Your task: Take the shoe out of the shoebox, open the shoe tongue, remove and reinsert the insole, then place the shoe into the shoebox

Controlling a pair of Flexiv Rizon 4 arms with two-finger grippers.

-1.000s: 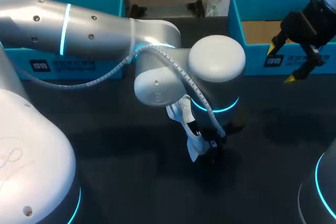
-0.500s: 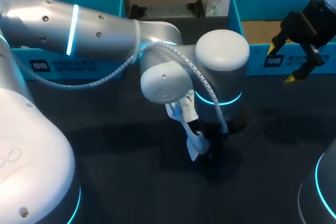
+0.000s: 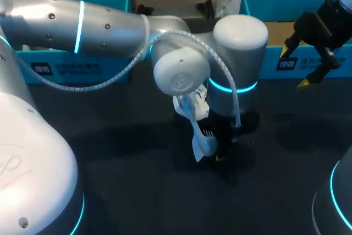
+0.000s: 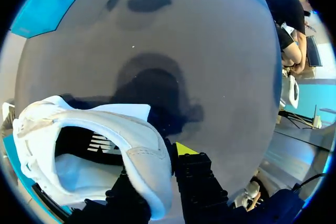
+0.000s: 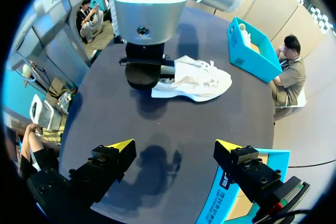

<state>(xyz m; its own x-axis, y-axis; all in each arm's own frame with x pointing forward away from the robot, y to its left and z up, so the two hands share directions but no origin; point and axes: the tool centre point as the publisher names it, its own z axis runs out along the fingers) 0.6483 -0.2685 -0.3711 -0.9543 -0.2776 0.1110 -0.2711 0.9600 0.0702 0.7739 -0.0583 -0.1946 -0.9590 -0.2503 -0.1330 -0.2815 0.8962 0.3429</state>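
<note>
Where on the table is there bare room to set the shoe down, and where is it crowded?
Bare table lies between the shoe and the right shoebox, below the open right gripper. More lies along the near edge, in front of the shoe. Crowded: the middle, where the left gripper holds the shoe.

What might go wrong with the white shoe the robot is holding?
The left gripper pinches the shoe only by its heel rim, so the shoe might slip or twist loose. The left arm also crowds over the shoe, so the open right gripper, off by the blue box, might bump that arm if it comes to help.
</note>
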